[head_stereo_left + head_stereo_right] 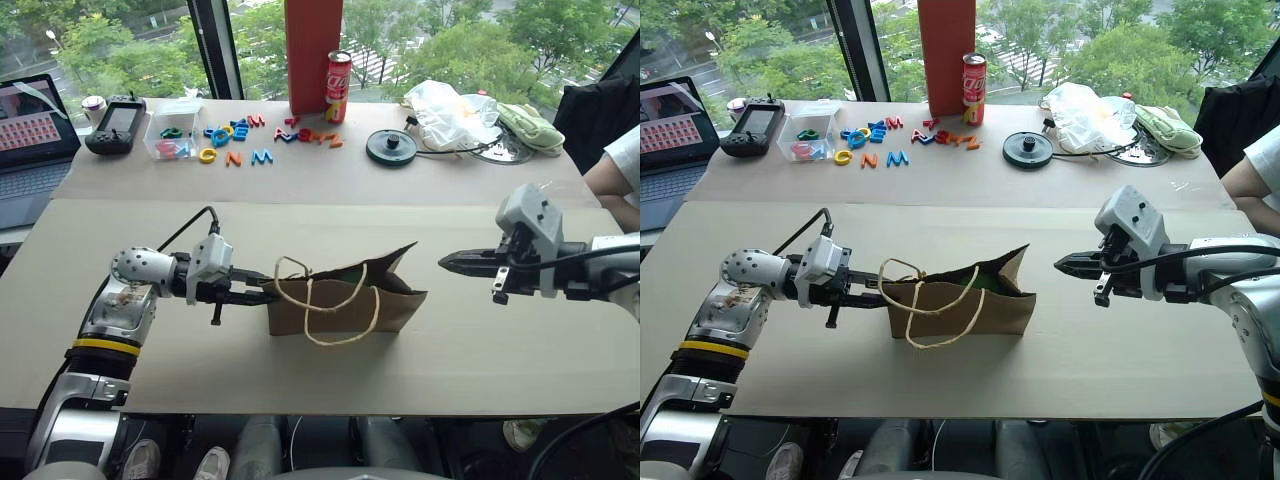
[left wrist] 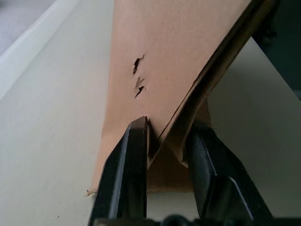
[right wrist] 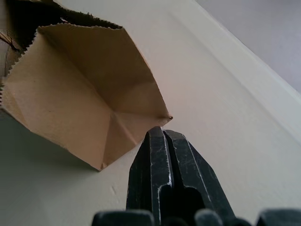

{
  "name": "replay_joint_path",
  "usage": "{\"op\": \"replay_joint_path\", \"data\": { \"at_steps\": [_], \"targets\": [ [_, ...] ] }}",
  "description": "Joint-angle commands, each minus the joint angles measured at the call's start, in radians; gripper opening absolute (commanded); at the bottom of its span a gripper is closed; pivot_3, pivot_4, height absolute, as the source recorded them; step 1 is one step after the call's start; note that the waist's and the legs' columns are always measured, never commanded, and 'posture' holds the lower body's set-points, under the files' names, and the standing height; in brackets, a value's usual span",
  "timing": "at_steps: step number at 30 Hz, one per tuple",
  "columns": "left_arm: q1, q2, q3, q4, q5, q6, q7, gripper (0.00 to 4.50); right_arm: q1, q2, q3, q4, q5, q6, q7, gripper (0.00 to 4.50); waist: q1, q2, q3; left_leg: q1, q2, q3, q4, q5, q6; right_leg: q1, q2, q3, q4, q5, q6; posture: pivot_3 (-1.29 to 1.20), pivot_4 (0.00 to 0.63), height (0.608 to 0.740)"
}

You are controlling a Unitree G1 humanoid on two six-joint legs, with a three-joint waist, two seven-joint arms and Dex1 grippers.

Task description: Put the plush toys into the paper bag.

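The brown paper bag [image 1: 340, 305] stands on the pale table mat [image 1: 120, 240], mouth open upward, its twine handles drooping down the front. A patch of dark green [image 1: 985, 281] shows inside the mouth; I cannot tell whether it is a plush toy, and the plush toys are otherwise hidden. My left gripper [image 1: 268, 293] is at the bag's left end, open, with the bag's side fold [image 2: 174, 56] between its fingers [image 2: 134, 155]. My right gripper [image 1: 445, 262] hovers shut a little to the right of the bag, pointing at its end panel [image 3: 84, 94], apart from it.
At the back stand a tall red box [image 1: 313, 50], a cola can [image 1: 338, 85], coloured letters [image 1: 235, 135], a clear tub [image 1: 172, 135], a black disc [image 1: 391, 146], a white plastic bag [image 1: 450, 110] and a green mitt [image 1: 530, 125]. Laptop [image 1: 30, 140] far left; person's arm [image 1: 615, 170] right.
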Motion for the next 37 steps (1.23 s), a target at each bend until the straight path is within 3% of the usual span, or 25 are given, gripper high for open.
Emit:
{"op": "replay_joint_path", "data": {
  "at_steps": [1,8,14,37],
  "targets": [
    [0.001,0.066,0.072,-0.139,-0.078,0.114,0.02,2.83,-0.002,-0.033,-0.024,-0.017,0.005,-0.06,0.043,0.0,0.0,0.0,0.0,0.0,0.0,0.0,0.0,0.0,0.0,0.0,0.0,0.0,0.0,0.0,0.0,0.0,0.15,0.739],
    [-0.032,0.246,0.201,-0.346,-0.297,0.464,0.03,2.83,0.028,-0.067,-0.11,-0.036,0.056,-0.118,0.13,0.0,-0.001,0.0,0.0,0.0,0.001,-0.001,0.0,0.0,0.0,0.0,0.0,0.0,0.0,0.0,0.0,0.0,0.15,0.739],
    [-0.054,0.337,0.265,-0.404,-0.424,0.628,0.03,2.83,-0.004,-0.041,-0.163,-0.033,0.125,-0.157,0.154,0.0,-0.002,0.0,0.0,0.002,0.001,-0.001,0.0,0.0,0.0,0.001,0.0,0.0,0.001,0.0,0.001,0.0,0.15,0.739],
    [-0.066,0.306,0.276,-0.398,-0.444,0.637,0.113,2.83,-0.058,-0.026,-0.134,0.014,0.148,-0.195,0.129,0.0,0.007,0.0,0.001,0.002,0.0,0.003,0.0,0.0,0.0,0.001,0.0,0.001,0.001,0.0,0.0,0.0,0.15,0.739]
  ]
}}
